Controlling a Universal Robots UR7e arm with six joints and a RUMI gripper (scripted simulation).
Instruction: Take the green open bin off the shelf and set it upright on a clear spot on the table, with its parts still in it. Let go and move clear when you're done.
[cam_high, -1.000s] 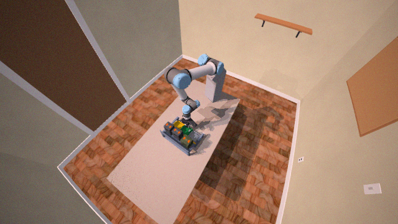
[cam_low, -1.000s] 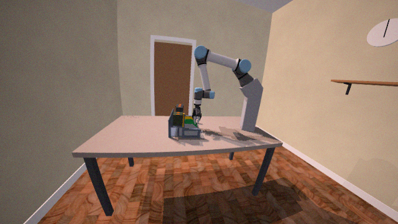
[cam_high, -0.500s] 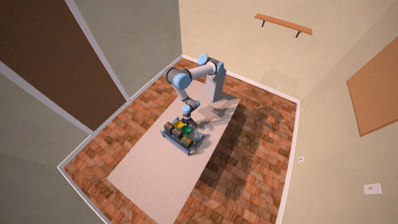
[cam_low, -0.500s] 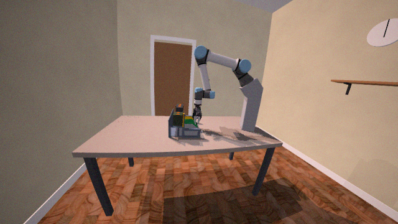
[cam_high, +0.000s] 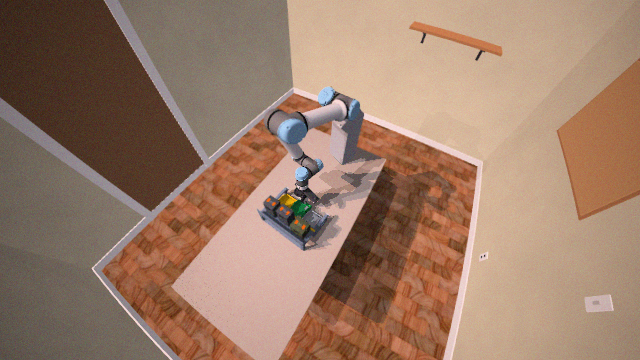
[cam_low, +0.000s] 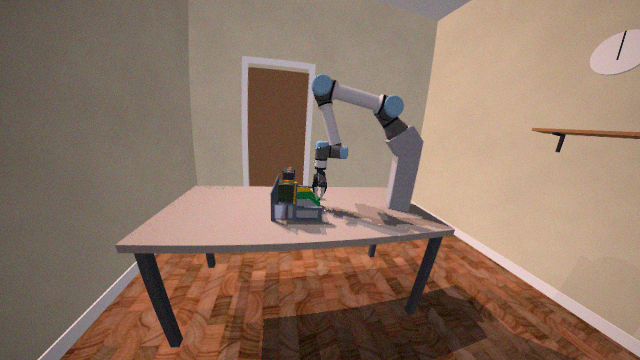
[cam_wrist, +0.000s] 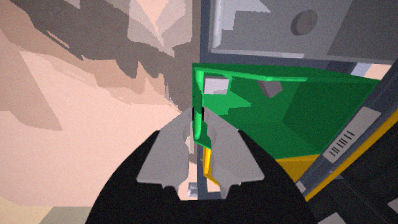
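Bin (cam_wrist: 280, 115) green, open-topped, tilted, w/ small grey parts (cam_wrist: 217, 85)

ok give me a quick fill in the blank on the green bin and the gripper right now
1. The gripper is shut on the ____ bin's wall.
2. Just below the green bin lies a ____ bin.
3. The shelf stands on the ____.

Missing words: green; yellow; table

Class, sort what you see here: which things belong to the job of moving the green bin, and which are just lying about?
Belongs to the job:
green open bin
tool, shut on the bin's wall
small parts inside the bin
grey shelf
table

Just lying about:
yellow bin
dark lidded boxes
wall shelf
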